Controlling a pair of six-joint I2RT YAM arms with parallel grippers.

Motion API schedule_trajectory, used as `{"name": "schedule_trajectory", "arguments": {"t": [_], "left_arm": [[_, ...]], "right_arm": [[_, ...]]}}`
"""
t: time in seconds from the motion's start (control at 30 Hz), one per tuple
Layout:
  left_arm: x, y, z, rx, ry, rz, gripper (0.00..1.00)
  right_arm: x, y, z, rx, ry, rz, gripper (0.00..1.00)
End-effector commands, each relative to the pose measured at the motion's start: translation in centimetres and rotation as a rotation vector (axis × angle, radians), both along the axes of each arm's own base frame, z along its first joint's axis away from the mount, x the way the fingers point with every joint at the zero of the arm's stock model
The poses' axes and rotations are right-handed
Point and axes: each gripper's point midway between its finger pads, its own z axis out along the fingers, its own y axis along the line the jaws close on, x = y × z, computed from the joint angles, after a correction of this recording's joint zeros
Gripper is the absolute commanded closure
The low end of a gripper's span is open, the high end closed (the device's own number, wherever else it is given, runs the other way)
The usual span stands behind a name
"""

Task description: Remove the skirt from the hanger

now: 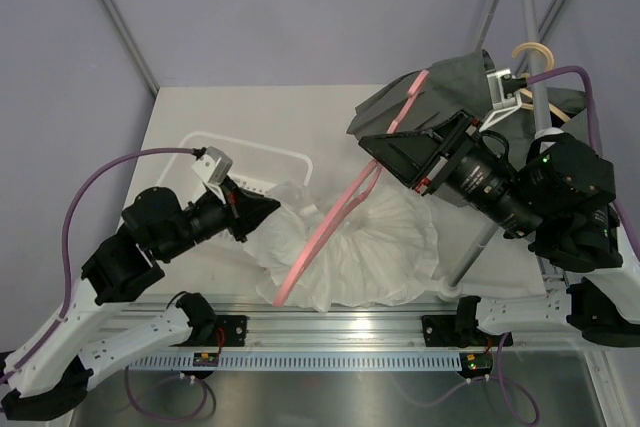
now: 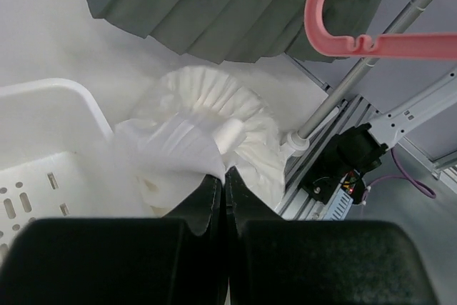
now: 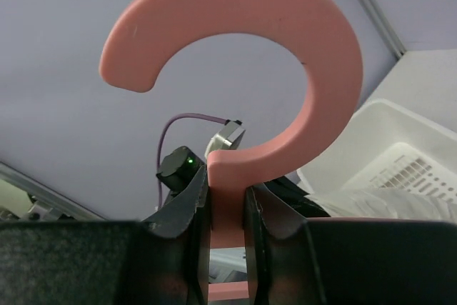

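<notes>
The white pleated skirt (image 1: 370,247) lies bunched on the table, also seen in the left wrist view (image 2: 207,105). My left gripper (image 1: 272,209) reaches in from the left, its fingers (image 2: 214,191) pressed together on a fold of the skirt's edge. A pink hanger (image 1: 325,232) slants across the skirt, one arm down toward the front rail. My right gripper (image 1: 385,162) is shut on the hanger's neck; in the right wrist view the pink hook (image 3: 285,33) curls above the jaws (image 3: 227,191). The skirt does not hang from it.
A white perforated basket (image 1: 250,152) sits behind the skirt at the left. A grey pleated garment (image 1: 450,87) hangs on a wooden hanger (image 1: 535,52) from the metal rack pole (image 1: 530,7) at the right. The aluminium rail (image 1: 340,332) runs along the near edge.
</notes>
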Motion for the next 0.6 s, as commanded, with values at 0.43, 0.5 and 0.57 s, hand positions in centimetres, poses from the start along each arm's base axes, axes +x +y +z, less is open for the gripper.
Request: {"name": "schedule_trajectory", "arguments": {"t": [0.43,0.5,0.57], "left_arm": [[5.0,6.0,28.1,-0.069,-0.828,0.412,1.0],[6.6,5.8,28.8,0.02,-0.862,0.459,1.0],[7.3,7.9,30.4,0.066,-0.89,0.561,1.0]], "right_arm": [[-1.5,-1.8,0.6,0.024,-0.029,0.055,1.0],[-1.4,-2.3,0.1,0.007,-0.029,0.039,1.0],[-1.2,-2.5,-0.7,-0.02,-0.024,0.025,1.0]]}}
